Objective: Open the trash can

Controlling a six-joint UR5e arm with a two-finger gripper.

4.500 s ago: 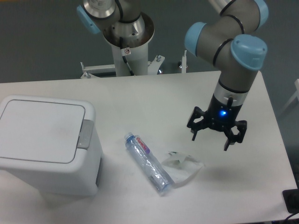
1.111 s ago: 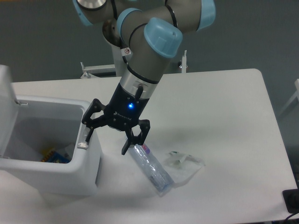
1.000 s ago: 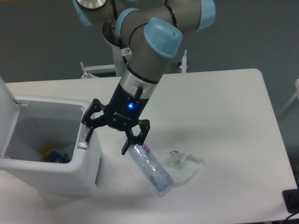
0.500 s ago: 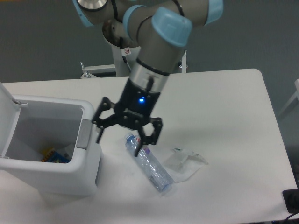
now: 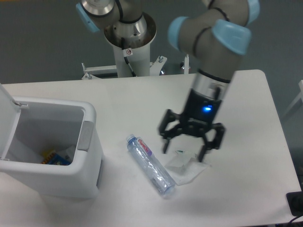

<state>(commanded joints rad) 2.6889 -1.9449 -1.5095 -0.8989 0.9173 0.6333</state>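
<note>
On the white table (image 5: pixel 246 94), our trash can (image 5: pixel 52 165) at the left stands lid-up, so opening looks done; our gripper (image 5: pixel 191 142), fingers spread and empty, needs only to clear away.

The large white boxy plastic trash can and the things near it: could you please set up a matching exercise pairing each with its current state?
Column one:
1. large white boxy plastic trash can
2. clear plastic bottle
3. black two-finger gripper
4. crumpled clear plastic wrapper

Column two:
A. open, holding nothing
B. lid raised
C. lying on its side
D. beneath the gripper

Pairs: 1-B, 2-C, 3-A, 4-D
</note>
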